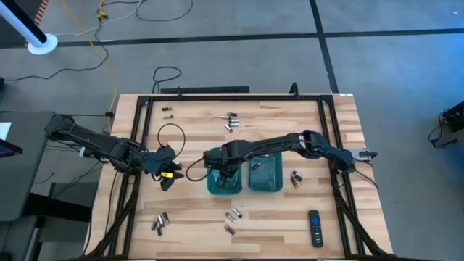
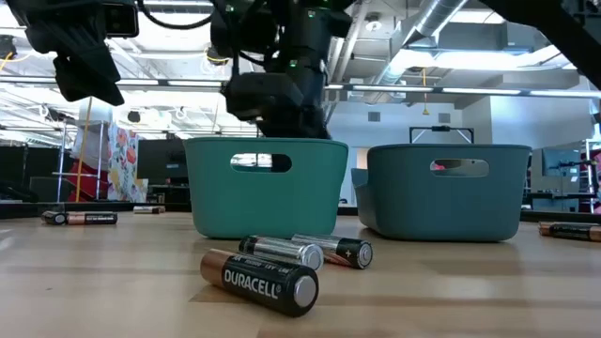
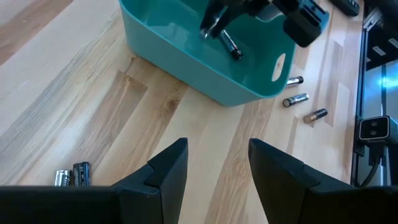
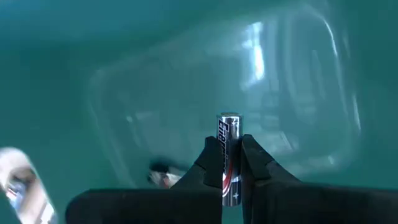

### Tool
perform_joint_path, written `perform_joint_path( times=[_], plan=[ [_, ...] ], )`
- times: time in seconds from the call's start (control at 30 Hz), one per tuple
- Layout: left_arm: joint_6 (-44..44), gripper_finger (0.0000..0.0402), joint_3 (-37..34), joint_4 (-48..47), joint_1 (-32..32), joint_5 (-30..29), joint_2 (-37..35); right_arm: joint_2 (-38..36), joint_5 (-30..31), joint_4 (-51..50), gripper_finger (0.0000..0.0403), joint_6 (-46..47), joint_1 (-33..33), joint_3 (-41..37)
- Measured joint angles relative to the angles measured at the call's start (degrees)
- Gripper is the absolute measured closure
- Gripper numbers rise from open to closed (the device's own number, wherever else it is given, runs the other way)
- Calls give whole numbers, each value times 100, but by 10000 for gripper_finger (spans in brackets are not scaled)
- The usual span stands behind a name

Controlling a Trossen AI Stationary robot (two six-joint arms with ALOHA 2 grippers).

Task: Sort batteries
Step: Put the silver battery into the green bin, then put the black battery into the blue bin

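Nearest the low camera, three batteries (image 2: 282,263) lie close together on the wooden table (image 2: 113,282): one dark with a copper end in front, one silvery and one dark behind it. Behind them stand two teal bins, the left bin (image 1: 223,181) and the right bin (image 1: 265,174), side by side. Right gripper (image 4: 231,163) hangs over the left bin's interior, fingers pinching a silver-and-black battery (image 4: 228,140) that stands up between the pads. Left gripper (image 3: 217,168) hovers above bare wood just beside the left bin, fingers spread, holding nothing. Farther out, loose cells lie scattered: a pair (image 1: 231,122) toward the far edge, one dark cell (image 2: 83,218) off to the side. A black remote (image 1: 315,228) sits near the front corner.
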Motion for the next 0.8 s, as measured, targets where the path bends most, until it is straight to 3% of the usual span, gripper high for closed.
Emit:
perform_joint_path(
  times=[0.2, 0.8],
  plan=[
    [-89, 236, 0, 0, 1, -2, -2, -5, -4, 308, 373, -2, -11, -393],
    [-99, 236, 0, 0, 1, -2, 0, -14, -3, 548, 245, 6, -13, -462]
  ],
)
